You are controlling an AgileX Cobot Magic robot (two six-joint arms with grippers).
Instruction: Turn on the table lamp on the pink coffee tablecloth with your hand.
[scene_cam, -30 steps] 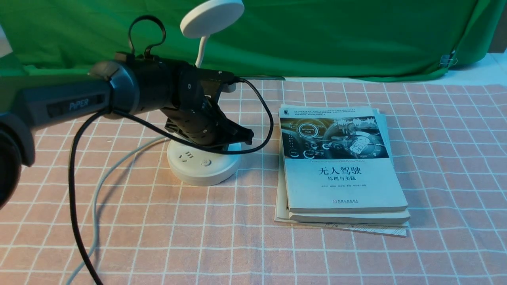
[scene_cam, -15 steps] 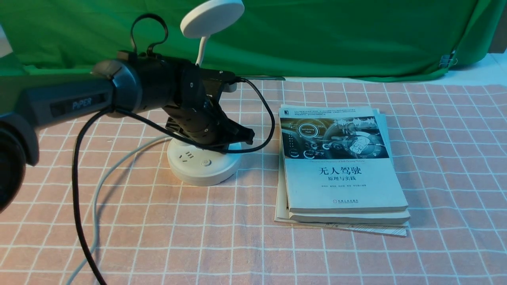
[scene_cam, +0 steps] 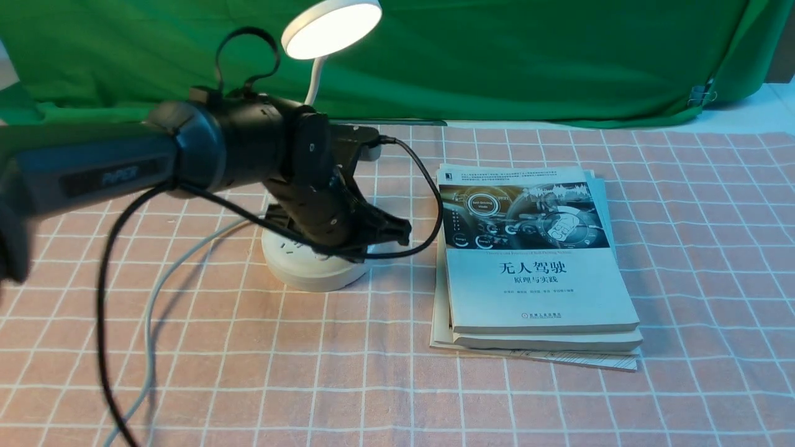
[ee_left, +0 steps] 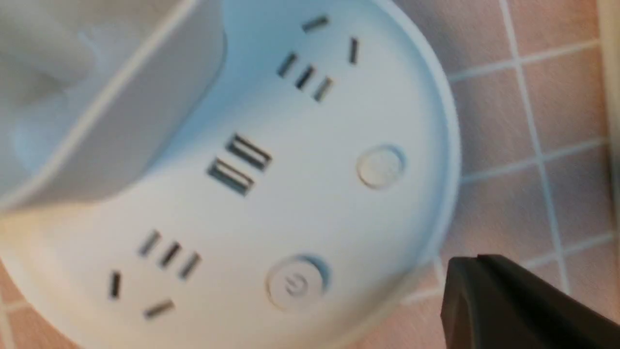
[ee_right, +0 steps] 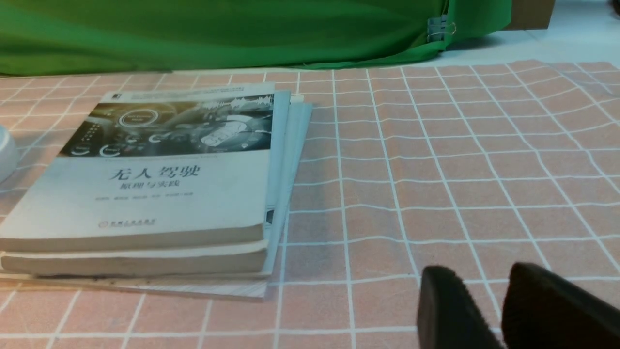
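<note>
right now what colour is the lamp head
The lamp head glows warm white, lit; best in the front view.

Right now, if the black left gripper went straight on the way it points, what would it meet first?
Probably the white round lamp base; the left gripper tilts down-right. Depth unclear: maybe the cloth beside it.

One lamp: two buttons, two USB slots, two sockets. Two thick books; thin sheets beneath, count unclear. One cloth, one backdrop, one black cable, one grey cord. Two grippers: left gripper, right gripper.
</note>
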